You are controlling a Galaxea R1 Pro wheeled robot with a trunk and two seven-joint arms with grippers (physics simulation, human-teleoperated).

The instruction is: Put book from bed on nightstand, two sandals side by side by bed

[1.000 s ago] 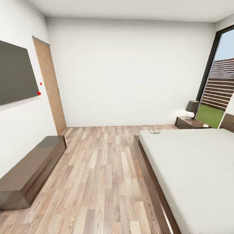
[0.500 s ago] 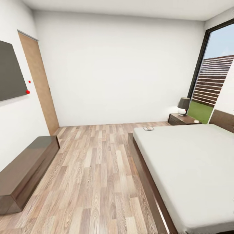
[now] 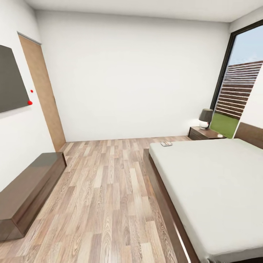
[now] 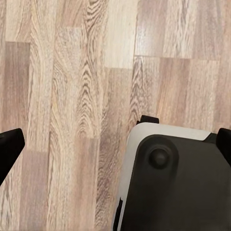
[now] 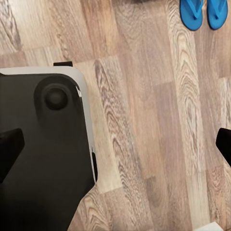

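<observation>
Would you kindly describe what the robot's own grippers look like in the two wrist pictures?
Little of them shows. In the left wrist view, the left gripper appears as two black fingertips at opposite edges of the picture, plain and unmarked. The right gripper looks the same: matte black fingertips, blunt and angular. No cables or markings are visible on them.

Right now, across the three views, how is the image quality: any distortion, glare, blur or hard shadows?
Head view: wide-angle stretch, the bed and low cabinet splay toward the frame edges; flat even light, bright window, soft sheen on the cabinet top; the book is too small to read. Right wrist view: sharp floor grain, the two sandals crisp, cut off by the frame edge. Left wrist view: sharp, with no hard shadows.
</observation>
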